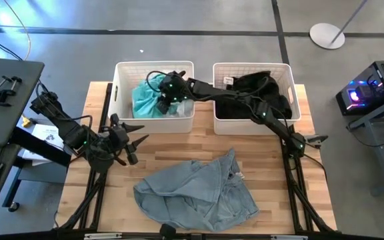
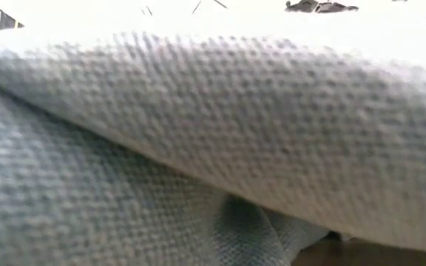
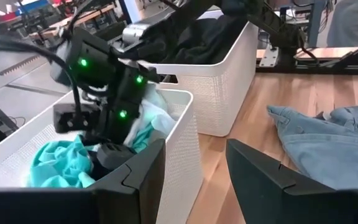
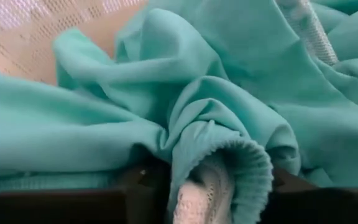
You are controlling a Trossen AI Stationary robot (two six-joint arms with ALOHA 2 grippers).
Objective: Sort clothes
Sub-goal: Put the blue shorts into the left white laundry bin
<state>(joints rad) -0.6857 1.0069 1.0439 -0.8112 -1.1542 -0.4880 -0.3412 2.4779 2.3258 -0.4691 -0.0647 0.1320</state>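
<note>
A wooden bench (image 1: pixel 112 193) carries two white slatted baskets side by side along its far edge. The left basket (image 1: pixel 122 87) holds a teal green garment (image 1: pixel 145 100) with a bit of white fabric (image 1: pixel 184 107) beside it. The right basket (image 1: pixel 285 80) holds a heap of black clothing (image 1: pixel 249 90).

The right arm reaches from its base at the bench's right side, across the right basket, and down into the left basket. Its pincer (image 1: pixel 165 99) sits low among the teal folds. From that arm's wrist camera, the teal green garment (image 4: pixel 185 112) fills the view, and a bunched, ribbed cuff of it lies between the two dark fingers (image 4: pixel 55 208); the pincer is partly open and opening.

The left arm waits at the bench's left side, near the front corner of the left basket. Its pincer (image 1: pixel 133 143) is partly open and holds nothing.

A light blue-grey denim garment (image 1: pixel 199 193) lies crumpled on the bench, in front of the baskets and toward the near edge. It lies so close to the low camera that its weave (image 2: pixel 213 133) covers almost that whole view.
</note>
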